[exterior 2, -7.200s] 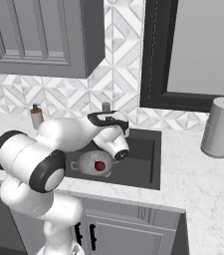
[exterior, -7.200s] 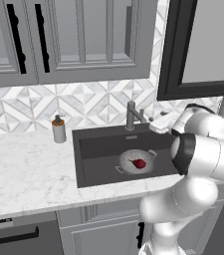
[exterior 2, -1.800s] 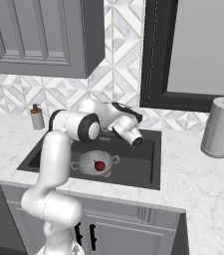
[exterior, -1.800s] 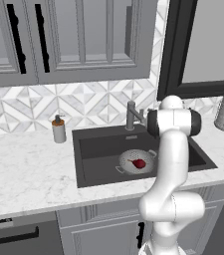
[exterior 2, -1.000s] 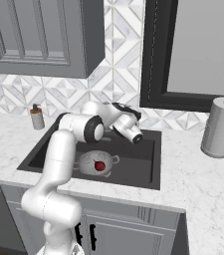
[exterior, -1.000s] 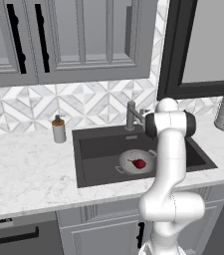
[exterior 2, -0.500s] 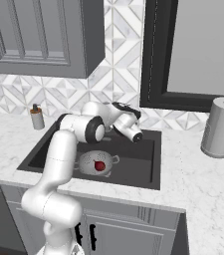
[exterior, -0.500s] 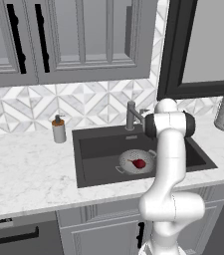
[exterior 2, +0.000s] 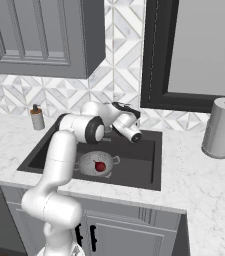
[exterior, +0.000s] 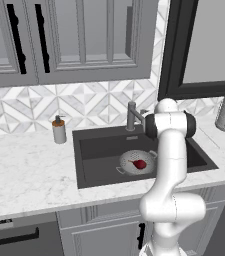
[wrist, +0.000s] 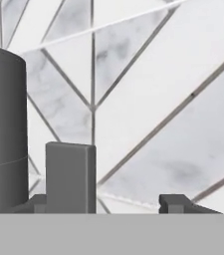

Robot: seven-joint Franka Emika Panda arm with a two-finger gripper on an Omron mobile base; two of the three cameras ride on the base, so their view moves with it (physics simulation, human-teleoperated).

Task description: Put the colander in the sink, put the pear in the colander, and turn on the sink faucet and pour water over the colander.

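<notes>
The silvery colander [exterior: 136,162] sits in the dark sink [exterior: 99,150] cradling the red pear [exterior: 140,164]; fingers' [wrist: 175,203] spread unclear.

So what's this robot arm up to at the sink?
It's washing fruit. The colander already sits in the sink with the pear inside. The gripper is up at the faucet, with the small lever between its fingertips. No water is running yet.

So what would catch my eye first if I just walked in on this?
Probably the big white robot arm bending over the dark sink, reaching toward the grey faucet at the back. Next, the small dark red pear lying in the metal colander inside the sink.
</notes>
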